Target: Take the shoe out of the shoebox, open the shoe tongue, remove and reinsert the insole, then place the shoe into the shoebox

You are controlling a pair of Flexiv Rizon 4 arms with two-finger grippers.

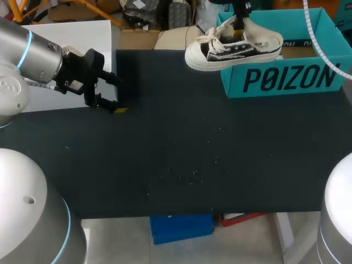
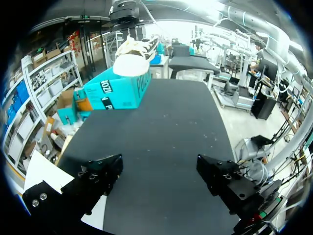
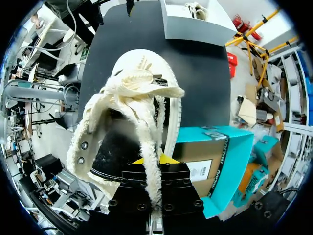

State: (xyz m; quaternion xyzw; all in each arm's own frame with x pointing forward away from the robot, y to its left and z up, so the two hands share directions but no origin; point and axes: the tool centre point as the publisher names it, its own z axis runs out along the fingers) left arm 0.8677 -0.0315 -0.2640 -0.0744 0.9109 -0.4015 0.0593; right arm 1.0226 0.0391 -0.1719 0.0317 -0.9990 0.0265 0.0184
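A cream low-top shoe with a black side and frayed laces hangs in the air over the left end of the teal shoebox, toe pointing left. My right gripper is above it, shut on the shoe at its opening. In the right wrist view the shoe hangs toe-away below the gripper, with the shoebox beside it. My left gripper stands open and empty at the table's far left. Its wrist view shows the gripper well above the tabletop, with the shoe and box far ahead.
The black tabletop runs wide between the two arms, with a few pale specks near its middle. An open white box stands at the back left, right behind the left gripper. The shoebox stands at the back right corner.
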